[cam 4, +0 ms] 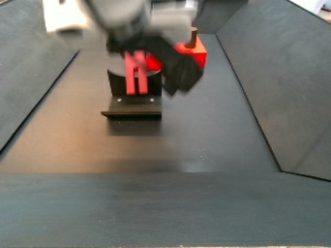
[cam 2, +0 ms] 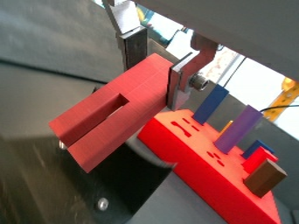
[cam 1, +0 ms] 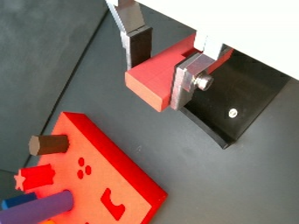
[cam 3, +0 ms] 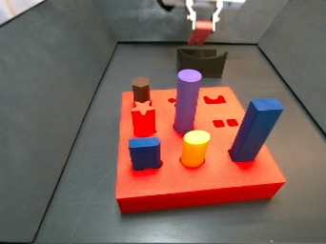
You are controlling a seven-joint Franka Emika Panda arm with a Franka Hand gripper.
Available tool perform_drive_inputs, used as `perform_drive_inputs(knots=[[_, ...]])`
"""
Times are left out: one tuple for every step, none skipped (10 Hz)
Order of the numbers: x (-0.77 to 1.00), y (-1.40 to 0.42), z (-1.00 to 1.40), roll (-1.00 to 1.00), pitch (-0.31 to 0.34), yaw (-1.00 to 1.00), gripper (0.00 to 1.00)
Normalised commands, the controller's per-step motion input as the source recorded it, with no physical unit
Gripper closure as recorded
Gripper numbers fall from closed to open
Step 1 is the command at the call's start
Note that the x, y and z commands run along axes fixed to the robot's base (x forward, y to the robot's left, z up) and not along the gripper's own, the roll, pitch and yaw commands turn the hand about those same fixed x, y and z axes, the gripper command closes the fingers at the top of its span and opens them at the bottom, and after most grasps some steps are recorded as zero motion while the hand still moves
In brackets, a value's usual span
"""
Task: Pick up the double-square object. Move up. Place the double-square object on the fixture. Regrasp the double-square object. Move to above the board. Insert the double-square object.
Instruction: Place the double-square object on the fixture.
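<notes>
Two silver fingers [cam 1: 187,80] of the hand [cam 1: 163,66] are closed on the double-square object [cam 1: 155,80], a smooth matte red block with a slot cut in one end, well seen in a wrist view [cam 2: 107,109]. In a side view the hand [cam 3: 204,23] holds it in the air just above the fixture [cam 3: 201,63], a dark bracket on a flat black base plate with a small screw [cam 1: 232,112]. In front of it lies the board [cam 3: 249,183], a thick red slab. From left to right its pegs are: brown hexagonal prism [cam 3: 140,91], red star [cam 3: 143,121], blue block [cam 3: 145,153], purple cylinder [cam 3: 188,99], yellow cylinder [cam 3: 193,149], tall blue block [cam 3: 257,130]. No writing is readable.
</notes>
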Motion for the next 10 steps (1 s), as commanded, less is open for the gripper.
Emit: perform_drive_inputs(knots=[[0.17,0.14,-1.0,-0.42,0.103,-0.28,1.0],[0.19,0.13,-1.0,-0.21,0.021,-0.25,1.0],[0.15,0.11,-0.8,-0.16,-0.025,-0.23,1.0],[0.12,0.08,-0.59,-0.14,-0.054,-0.19,1.0],[0.1,0.09,-0.47,-0.11,-0.075,-0.16,1.0],[0.07,0.13,-0.4,-0.09,-0.104,-0.1,1.0],[0.07,0.13,-0.4,-0.09,-0.105,-0.08,1.0],[0.07,0.13,-0.4,-0.09,-0.105,-0.06,1.0],[0.07,0.13,-0.4,-0.09,-0.105,-0.05,1.0],[0.0,0.0,0.0,0.0,0.0,0.0,0.0]])
